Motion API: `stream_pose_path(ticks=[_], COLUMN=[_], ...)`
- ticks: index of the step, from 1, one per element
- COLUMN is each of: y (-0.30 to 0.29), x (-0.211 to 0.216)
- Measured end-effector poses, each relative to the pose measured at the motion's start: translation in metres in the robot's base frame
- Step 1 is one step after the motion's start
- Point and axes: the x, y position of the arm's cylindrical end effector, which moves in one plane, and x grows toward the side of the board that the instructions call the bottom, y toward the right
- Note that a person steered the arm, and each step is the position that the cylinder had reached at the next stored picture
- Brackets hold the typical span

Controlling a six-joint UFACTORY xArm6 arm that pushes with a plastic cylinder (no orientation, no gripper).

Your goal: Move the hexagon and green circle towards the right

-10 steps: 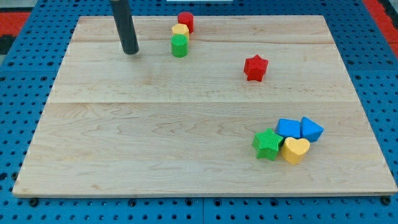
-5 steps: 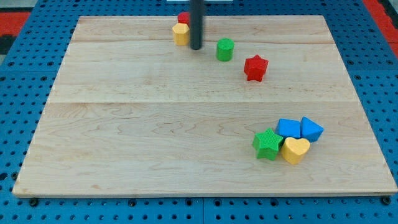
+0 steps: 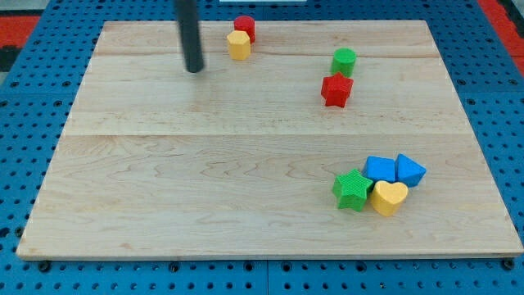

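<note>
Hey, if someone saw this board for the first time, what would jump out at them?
The dark rod near the view's top left, my tip left of the yellow hexagon and red cylinder. Then the green circle just above the red star, and a four-block cluster at the lower right.

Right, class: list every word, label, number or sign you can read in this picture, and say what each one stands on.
None: no readable text, number or sign shows anywhere.
The wooden board is bare wood grain.
The blocks, such as the green circle, yellow hexagon and red star, carry no markings.
My tip, at the view's left of the hexagon, is plain dark.
</note>
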Motion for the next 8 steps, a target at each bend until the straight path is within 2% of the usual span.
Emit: stream_pose_path(ticks=[1,3,5,6,8], y=[0.024,0.159,0.117,0.172,0.212], x=[-0.046,-0.038,-0.034,-0.035,-0.039])
